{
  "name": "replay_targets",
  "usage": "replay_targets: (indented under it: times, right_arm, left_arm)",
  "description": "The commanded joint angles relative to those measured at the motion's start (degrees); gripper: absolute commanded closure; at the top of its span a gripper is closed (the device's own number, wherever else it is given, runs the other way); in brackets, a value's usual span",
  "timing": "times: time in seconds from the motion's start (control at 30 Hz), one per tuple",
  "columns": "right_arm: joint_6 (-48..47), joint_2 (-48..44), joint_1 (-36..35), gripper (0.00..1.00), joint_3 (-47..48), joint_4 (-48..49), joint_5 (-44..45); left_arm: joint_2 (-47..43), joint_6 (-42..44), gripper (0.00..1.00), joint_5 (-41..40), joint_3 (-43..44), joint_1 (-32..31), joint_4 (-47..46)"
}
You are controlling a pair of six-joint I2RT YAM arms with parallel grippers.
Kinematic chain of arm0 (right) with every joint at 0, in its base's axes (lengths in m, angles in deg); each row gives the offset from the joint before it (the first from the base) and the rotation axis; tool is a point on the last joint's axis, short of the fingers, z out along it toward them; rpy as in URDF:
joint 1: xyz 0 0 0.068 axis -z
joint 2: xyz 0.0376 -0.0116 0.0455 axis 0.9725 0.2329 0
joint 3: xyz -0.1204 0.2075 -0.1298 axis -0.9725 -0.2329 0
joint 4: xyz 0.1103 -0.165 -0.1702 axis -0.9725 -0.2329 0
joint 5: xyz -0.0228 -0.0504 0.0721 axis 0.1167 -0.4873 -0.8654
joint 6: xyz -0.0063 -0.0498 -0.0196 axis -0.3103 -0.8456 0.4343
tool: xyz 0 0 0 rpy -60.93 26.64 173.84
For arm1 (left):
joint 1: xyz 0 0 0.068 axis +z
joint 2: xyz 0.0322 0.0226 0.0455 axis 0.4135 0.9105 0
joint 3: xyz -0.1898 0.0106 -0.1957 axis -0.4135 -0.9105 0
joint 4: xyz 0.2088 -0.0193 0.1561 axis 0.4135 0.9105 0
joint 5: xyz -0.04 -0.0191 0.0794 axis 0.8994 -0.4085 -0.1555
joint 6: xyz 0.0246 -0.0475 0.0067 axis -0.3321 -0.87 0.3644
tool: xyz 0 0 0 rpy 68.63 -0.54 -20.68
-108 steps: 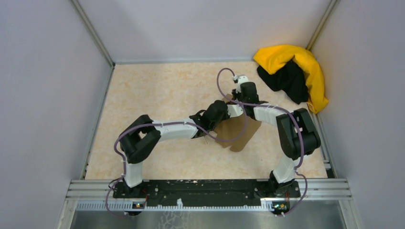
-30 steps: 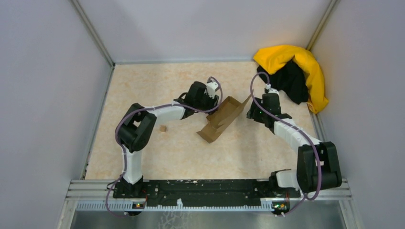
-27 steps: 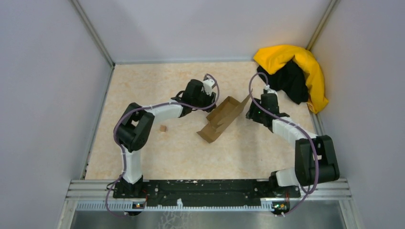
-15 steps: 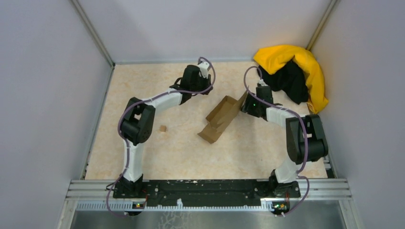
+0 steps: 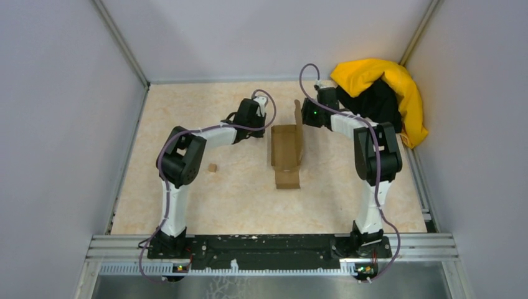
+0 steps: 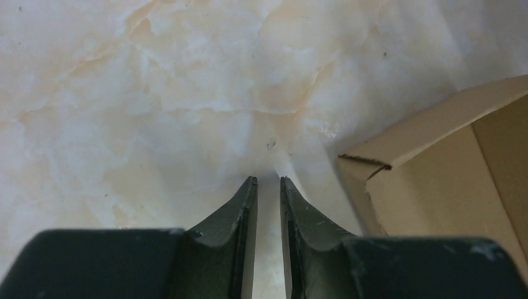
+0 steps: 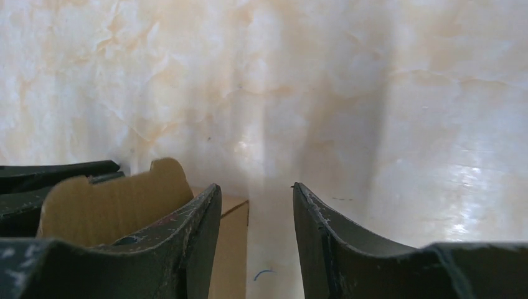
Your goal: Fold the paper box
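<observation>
Left hand [image 6: 268,182] is drawn almost closed, only a slit being left between its fingers [image 6: 240,215], and nothing is held. It is pointed at the desk [image 6: 155,93], just beside a raised corner of the box [image 6: 436,180]. Right hand [image 7: 255,187] is kept moderately wide and empty; a rounded box flap is seen just beside one finger, outside the gap. The box, partly folded with walls raised, is set on the desk between both hands.
</observation>
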Motion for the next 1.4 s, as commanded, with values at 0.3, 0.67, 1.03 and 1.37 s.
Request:
replay_targets:
  times: [0.3, 0.67, 1.03, 1.37]
  right_arm:
    - [-0.2, -0.9, -2.7, 0.55, -3.1, 2.5, -1.6]
    - [-0.3, -1.5, -2.8, 0.56, -4.6, 3.5, -2.1]
    - [-0.5, -1.2, -2.8, 0.56, -5.4, 4.9, -3.8]
    - [-1.1, 0.1, -3.2, 0.57, -4.5, 4.9, -5.2]
  left_arm:
    - [-5.3, -2.7, 0.75, 0.2, -4.5, 0.3, 1.4]
    - [-5.5, -5.5, 0.81, 3.6, -4.4, 0.3, 0.2]
    - [-3.5, -8.7, 0.85, 5.3, -2.5, 0.3, -2.1]
    - [-1.0, -8.6, 0.87, 5.7, 0.6, 0.3, -2.1]
